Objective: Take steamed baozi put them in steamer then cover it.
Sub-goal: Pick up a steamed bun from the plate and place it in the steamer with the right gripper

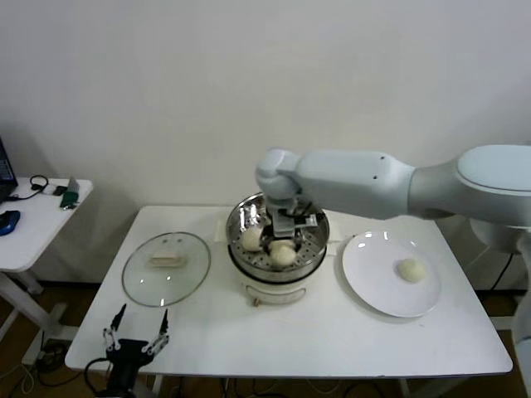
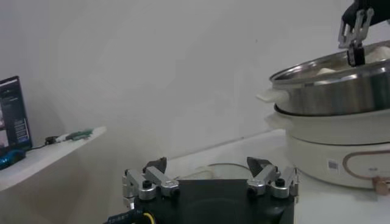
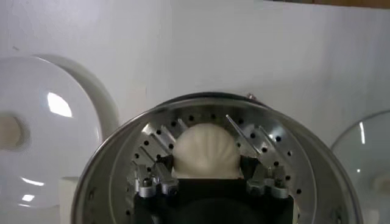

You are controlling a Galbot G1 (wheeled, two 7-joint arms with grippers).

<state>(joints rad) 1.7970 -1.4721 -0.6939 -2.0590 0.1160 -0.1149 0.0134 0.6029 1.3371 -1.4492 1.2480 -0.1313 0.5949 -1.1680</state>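
Observation:
The steel steamer stands mid-table on its white cooker base. My right gripper reaches down into it, shut on a cream baozi that sits low over the perforated floor. One more baozi lies in the steamer. One baozi lies on the white plate to the right. The glass lid lies flat on the table left of the steamer. My left gripper is open and empty, parked at the table's front left edge; it also shows in the left wrist view.
A small white side table with cables and gadgets stands to the far left. The steamer's rim and cooker base show from the side in the left wrist view. A white wall is behind.

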